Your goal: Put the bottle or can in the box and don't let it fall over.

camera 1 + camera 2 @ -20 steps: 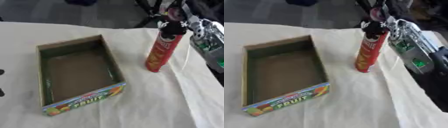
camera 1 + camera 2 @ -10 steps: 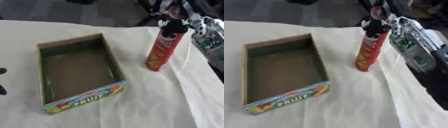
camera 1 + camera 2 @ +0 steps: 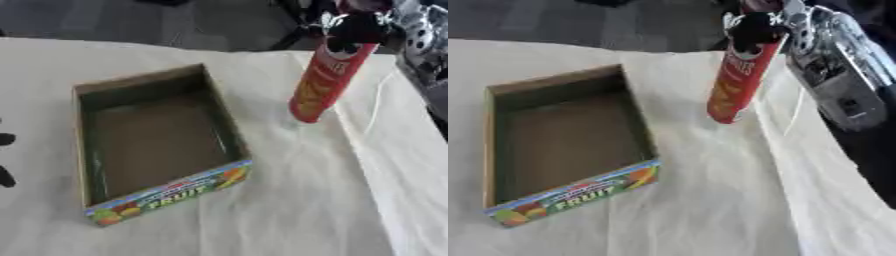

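Up by the far right corner, the right robot hand point(image 3: 756, 24) has its dark fingers curled round the top of one tall red can point(image 3: 737, 80). That can tilts a little, its base at or just off the cream cloth-covered surface point(image 3: 710, 200); any lettering on it is too blurred to read. Toward the left edge sits one open cardboard box point(image 3: 153, 145), apart from the can, its near wall printed "FRUIT".

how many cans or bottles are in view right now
1. A red can stands right of the box, tilted, with the right hand curled round its top. The box looks empty; nothing else like it shows on the table.
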